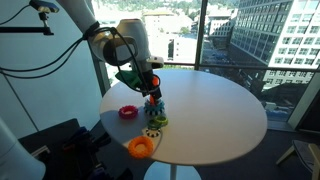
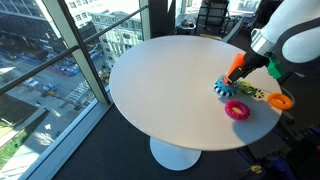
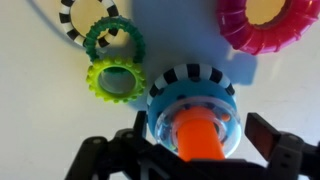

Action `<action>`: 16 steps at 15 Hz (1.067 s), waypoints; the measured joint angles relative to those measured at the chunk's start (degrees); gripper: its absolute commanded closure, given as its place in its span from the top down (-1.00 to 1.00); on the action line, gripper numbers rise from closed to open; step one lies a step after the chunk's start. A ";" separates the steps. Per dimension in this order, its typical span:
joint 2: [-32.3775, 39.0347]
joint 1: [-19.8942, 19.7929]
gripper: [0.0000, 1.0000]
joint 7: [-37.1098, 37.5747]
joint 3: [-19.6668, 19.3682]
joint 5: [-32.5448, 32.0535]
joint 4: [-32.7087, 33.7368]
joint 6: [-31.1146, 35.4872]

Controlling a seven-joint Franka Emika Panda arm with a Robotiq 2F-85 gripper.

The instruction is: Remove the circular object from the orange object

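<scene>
The orange peg (image 3: 198, 142) stands upright on its round blue base (image 3: 190, 98), which has a black-and-white striped rim. It also shows in an exterior view (image 2: 236, 68). The teal-green bumpy ring (image 3: 113, 40) lies flat on the table, off the peg, beside a lime ring (image 3: 117, 78). My gripper (image 3: 195, 140) is right above the peg, open, with one finger on each side and a gap to the peg on both. It shows in both exterior views (image 1: 150, 88) (image 2: 242, 66). It holds nothing.
A red ring (image 3: 268, 25) (image 1: 128, 112) (image 2: 237, 110), a black-and-white striped ring (image 3: 82, 14) and an orange ring (image 1: 141, 147) (image 2: 280, 101) lie near the peg. The round white table (image 1: 215, 115) stands by tall windows.
</scene>
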 measured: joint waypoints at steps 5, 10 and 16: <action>-1.29 0.03 1.00 2.32 0.00 -0.01 -1.79 0.00; -1.66 0.08 1.00 4.37 0.00 -0.01 -2.50 0.44; -1.65 0.25 1.00 4.92 0.13 -0.01 -4.39 4.06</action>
